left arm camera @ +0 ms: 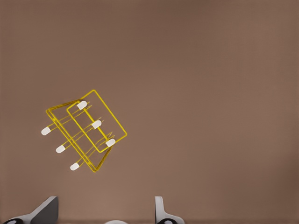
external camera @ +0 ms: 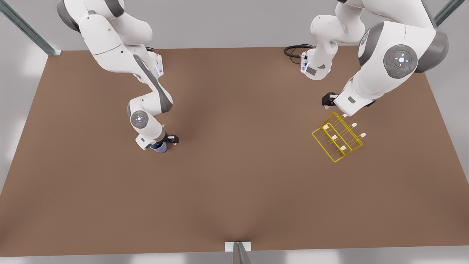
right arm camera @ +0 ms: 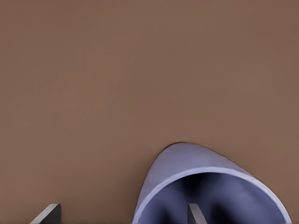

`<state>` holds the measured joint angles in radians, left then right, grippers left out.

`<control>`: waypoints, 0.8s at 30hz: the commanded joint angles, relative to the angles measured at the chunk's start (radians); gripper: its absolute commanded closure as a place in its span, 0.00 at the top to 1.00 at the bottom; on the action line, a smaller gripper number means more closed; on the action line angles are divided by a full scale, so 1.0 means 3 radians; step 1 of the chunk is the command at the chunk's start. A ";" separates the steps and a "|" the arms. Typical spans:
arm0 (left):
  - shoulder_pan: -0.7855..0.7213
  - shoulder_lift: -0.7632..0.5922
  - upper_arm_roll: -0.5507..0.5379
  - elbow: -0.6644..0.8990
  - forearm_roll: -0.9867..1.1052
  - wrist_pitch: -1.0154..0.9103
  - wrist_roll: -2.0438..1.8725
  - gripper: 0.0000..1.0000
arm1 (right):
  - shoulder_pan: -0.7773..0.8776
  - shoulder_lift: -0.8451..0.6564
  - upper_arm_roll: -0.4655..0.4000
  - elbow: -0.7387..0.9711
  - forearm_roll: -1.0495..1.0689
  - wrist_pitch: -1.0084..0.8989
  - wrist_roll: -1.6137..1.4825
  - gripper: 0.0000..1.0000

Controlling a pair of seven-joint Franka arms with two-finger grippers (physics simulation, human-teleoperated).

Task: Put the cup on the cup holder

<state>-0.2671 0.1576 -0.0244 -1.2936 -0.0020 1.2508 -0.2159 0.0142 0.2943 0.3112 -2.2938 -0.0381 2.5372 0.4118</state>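
A brown table [external camera: 234, 176] held two white robot arms. On the front view's left, the right gripper [external camera: 158, 143] sat low over the lavender-blue cup [external camera: 159, 147], which stood on the table. In the right wrist view one finger [right arm camera: 195, 213] reached inside the cup's [right arm camera: 205, 186] rim and the other stayed outside, spread apart; whether they pressed the wall could not be told. On the front view's right, well apart from the cup, the yellow wire cup holder [external camera: 338, 137] rested on the table. The left gripper [left arm camera: 105, 211] hovered beside it, fingers open and empty.
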 commanded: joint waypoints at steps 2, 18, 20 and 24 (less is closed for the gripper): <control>-0.0014 -0.0009 -0.0001 0.0001 0.0002 -0.0022 -0.0001 1.00 | -0.0001 0.0006 0.0001 0.0007 -0.0016 0.0010 0.0059 0.25; -0.0045 -0.0014 -0.0001 0.0006 0.0007 -0.0048 -0.0007 1.00 | 0.0055 -0.0040 0.0011 0.0584 -0.0016 -0.0858 0.0074 0.21; -0.0050 -0.0014 -0.0001 0.0006 0.0007 -0.0048 -0.0007 1.00 | 0.0045 -0.0045 0.0113 0.0988 -0.0016 -0.1323 0.0074 0.21; -0.0045 -0.0009 -0.0001 0.0001 0.0007 -0.0063 -0.0007 1.00 | 0.0050 -0.0004 0.0440 0.1735 0.0249 -0.1856 0.0029 0.21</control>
<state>-0.2816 0.1556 -0.0244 -1.2935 -0.0010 1.2378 -0.2172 0.0311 0.2908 0.4249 -1.8128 -0.0019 2.1852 0.3972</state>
